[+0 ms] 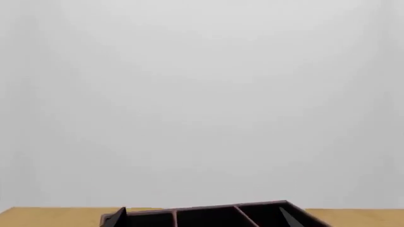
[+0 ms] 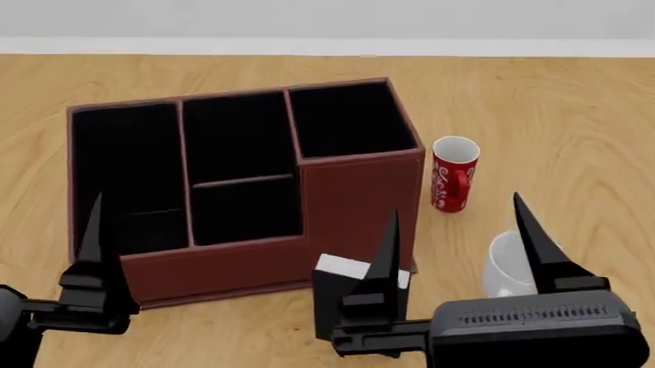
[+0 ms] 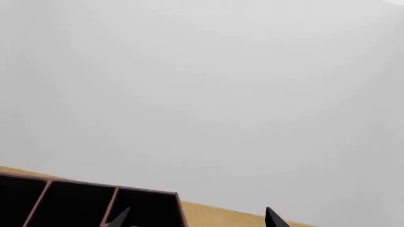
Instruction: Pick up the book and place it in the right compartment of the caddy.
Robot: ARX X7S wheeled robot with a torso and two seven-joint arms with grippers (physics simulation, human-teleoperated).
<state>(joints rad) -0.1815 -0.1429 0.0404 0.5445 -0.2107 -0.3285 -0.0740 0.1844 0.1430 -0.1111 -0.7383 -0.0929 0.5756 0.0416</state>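
Observation:
The reddish-brown caddy (image 2: 353, 195) stands at the middle left of the wooden table; its tall, black-lined right compartment (image 2: 348, 119) holds nothing I can see. The black book (image 2: 330, 303) stands upright, white page edges on top, just in front of that section. My right gripper (image 2: 455, 207) is open and hovers near the front edge, its left finger (image 2: 387, 253) overlapping the book in the head view. In its wrist view the right gripper (image 3: 196, 218) spans the caddy (image 3: 63, 203) corner. My left gripper (image 1: 203, 217) is open before the caddy (image 1: 208, 215), holding nothing.
A red mug (image 2: 453, 172) stands right of the caddy. A white mug (image 2: 504, 264) sits nearer, partly behind my right gripper's right finger. Bare wooden table (image 2: 553, 107) stretches to the right and back, ending at a pale wall.

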